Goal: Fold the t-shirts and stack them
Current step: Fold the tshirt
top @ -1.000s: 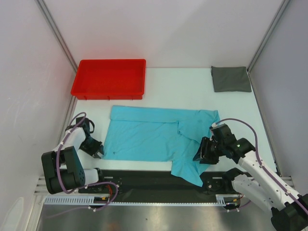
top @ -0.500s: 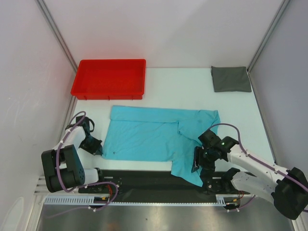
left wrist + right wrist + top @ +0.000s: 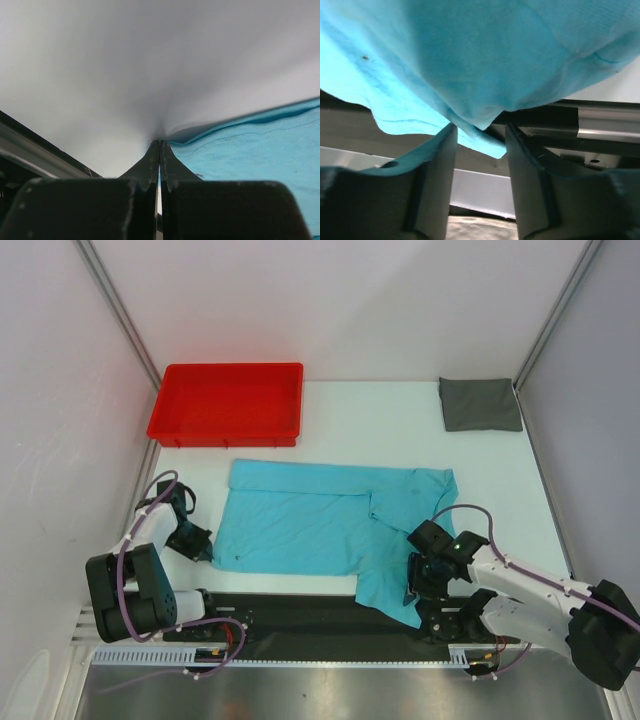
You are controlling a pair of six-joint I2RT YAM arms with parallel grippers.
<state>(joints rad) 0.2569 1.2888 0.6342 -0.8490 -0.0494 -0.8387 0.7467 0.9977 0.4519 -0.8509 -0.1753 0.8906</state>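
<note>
The turquoise t-shirt (image 3: 310,520) lies flat on the white worktop (image 3: 380,430), towards the near side and roughly midway between the two arms. Its far edge is folded over on itself. At the near right, a flap of it runs off the worktop onto the dark strip (image 3: 290,610) where the arms are bolted. The dark grey t-shirt (image 3: 480,403) sits well apart from it in the far right corner, a small neat folded rectangle. A red tray (image 3: 225,368) stands in the far left corner, just beyond the turquoise shirt's far left end.

The left gripper (image 3: 203,553) is low on the worktop at the shirt's near left corner. From its wrist camera the fingers (image 3: 150,165) are pressed tight together, their tips right at the hem, where the cloth rises a little off the surface. I cannot tell whether any fabric is caught between them.

The right gripper (image 3: 412,592) is at the overhanging flap on the near right. Its wrist camera shows the fingers (image 3: 437,165) spread apart, with a drooping corner of the turquoise cloth hanging down into the gap between them. The cloth brushes the fingertips, but the jaws are not pinching it.
</note>
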